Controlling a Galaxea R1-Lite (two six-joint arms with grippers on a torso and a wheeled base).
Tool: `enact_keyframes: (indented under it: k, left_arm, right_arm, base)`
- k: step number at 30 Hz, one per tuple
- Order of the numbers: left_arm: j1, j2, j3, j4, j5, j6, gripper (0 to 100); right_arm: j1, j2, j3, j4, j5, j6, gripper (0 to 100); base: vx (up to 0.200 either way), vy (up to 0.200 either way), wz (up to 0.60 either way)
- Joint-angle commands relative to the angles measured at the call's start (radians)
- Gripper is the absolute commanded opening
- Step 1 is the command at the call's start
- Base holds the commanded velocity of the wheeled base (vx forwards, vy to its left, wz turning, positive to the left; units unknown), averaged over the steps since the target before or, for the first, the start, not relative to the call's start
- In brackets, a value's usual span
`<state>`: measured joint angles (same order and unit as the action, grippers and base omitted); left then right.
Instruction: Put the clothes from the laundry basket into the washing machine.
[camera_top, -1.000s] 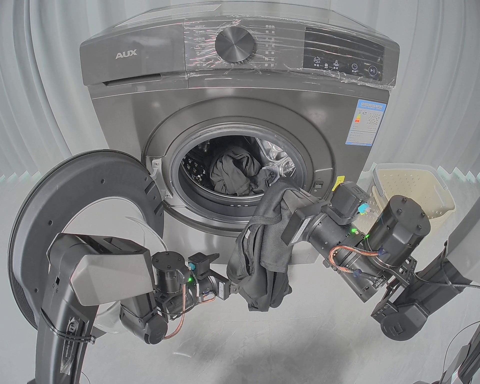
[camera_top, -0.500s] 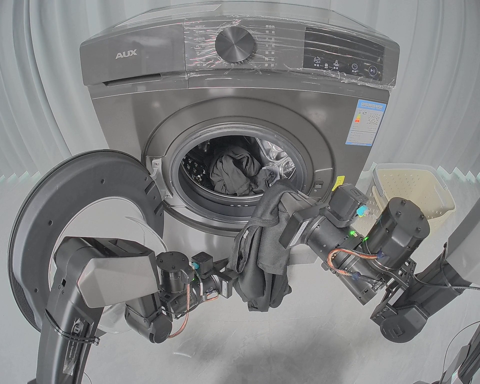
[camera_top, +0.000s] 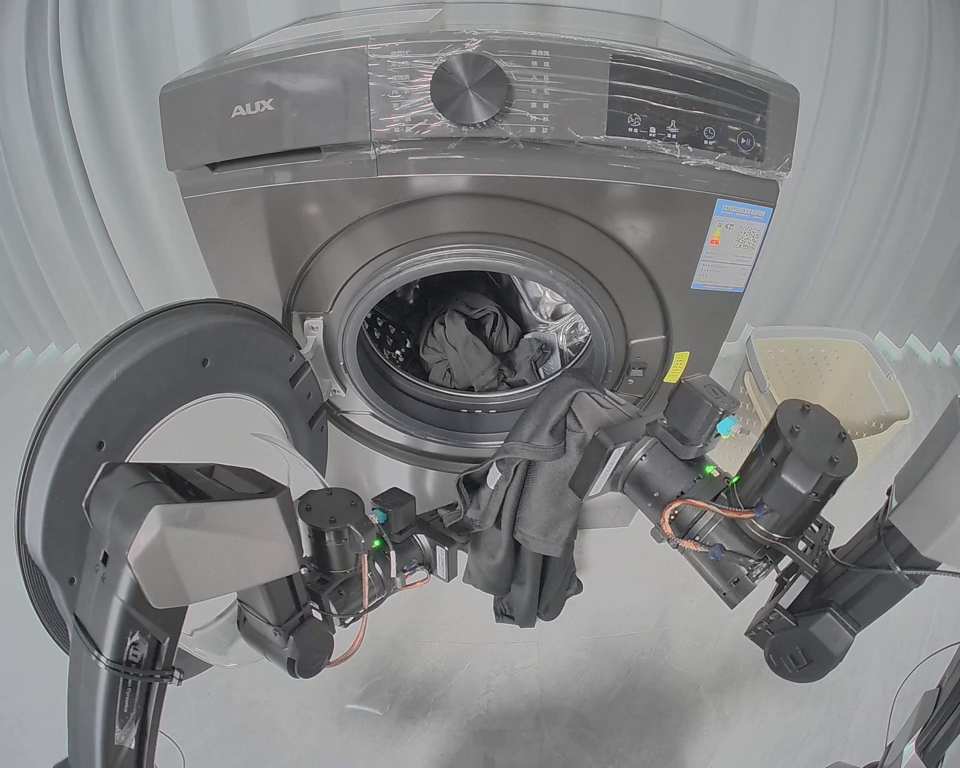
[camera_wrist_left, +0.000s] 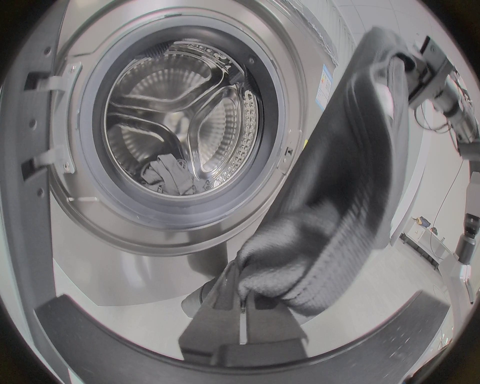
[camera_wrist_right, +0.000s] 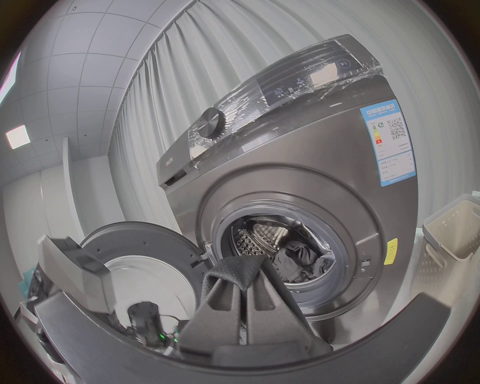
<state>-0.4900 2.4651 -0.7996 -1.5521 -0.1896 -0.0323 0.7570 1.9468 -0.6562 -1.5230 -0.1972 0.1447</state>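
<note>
One dark garment (camera_top: 525, 510) hangs in front of the washing machine (camera_top: 480, 200) opening, held at both ends: over by the swung-open door (camera_top: 150, 400) the left end effector (camera_wrist_left: 243, 296) is pinching its lower folds, and the right end effector (camera_wrist_right: 245, 280) is clamped tight on its top edge, right at the opening's lip. More dark clothes (camera_top: 470, 345) sit in the drum, and the cream laundry basket (camera_top: 830, 385) stands just right of the machine.

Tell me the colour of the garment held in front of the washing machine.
The garment is plain dark grey, near black; the head view shows it best.
</note>
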Motion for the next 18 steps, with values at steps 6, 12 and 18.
enact_keyframes:
  k: [6,12,18]
  left_arm:
    - [-0.005,-0.38,0.318,-0.003,-0.021,0.002,0]
    - [-0.002,-0.546,0.457,-0.002,-0.031,0.014,0]
    - [-0.001,-0.666,0.513,0.0,-0.031,0.012,0]
  right_arm:
    - [-0.073,0.006,0.165,-0.016,0.035,0.0,0]
    - [-0.076,0.003,0.254,-0.019,0.058,0.021,0]
    - [-0.091,-0.012,0.254,-0.019,0.055,0.09,0]
  base:
    - [0.0,0.0,0.0]
    - [0.0,0.0,0.0]
    - [0.0,0.0,0.0]
